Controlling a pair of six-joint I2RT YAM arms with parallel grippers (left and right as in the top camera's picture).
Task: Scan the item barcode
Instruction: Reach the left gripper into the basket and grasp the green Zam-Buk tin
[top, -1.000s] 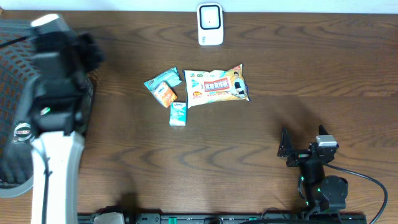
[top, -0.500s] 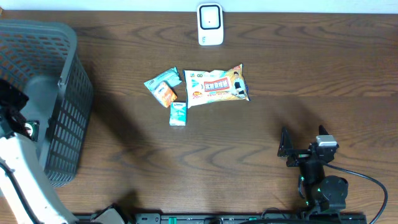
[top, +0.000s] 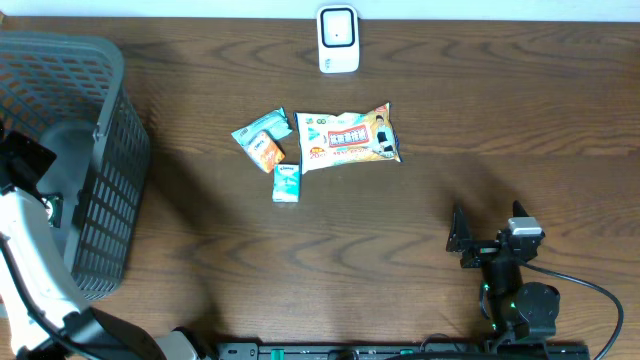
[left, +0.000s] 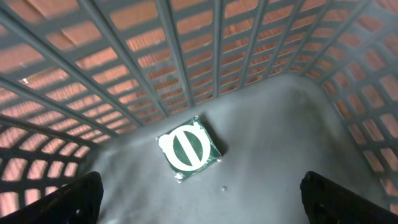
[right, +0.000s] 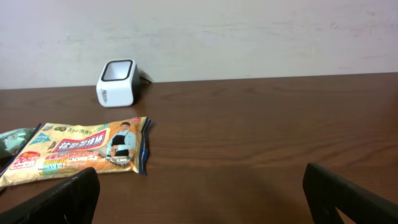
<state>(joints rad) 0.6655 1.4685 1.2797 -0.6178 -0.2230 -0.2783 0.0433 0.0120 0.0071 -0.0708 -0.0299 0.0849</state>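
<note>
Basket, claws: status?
Left claw open over basket, empty. Green packet flat on basket floor. Right claw open, idle. Snack bag and small packets on table; nothing obstructing.

Green packet (left: 188, 148) bears a white ring-and-bar sign.

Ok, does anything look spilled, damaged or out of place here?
Nothing stands out. A green square packet lies flat inside the grey mesh basket, the orange-and-white snack bag and three small packets sit clustered mid-table, and the white scanner stands beyond them.
</note>
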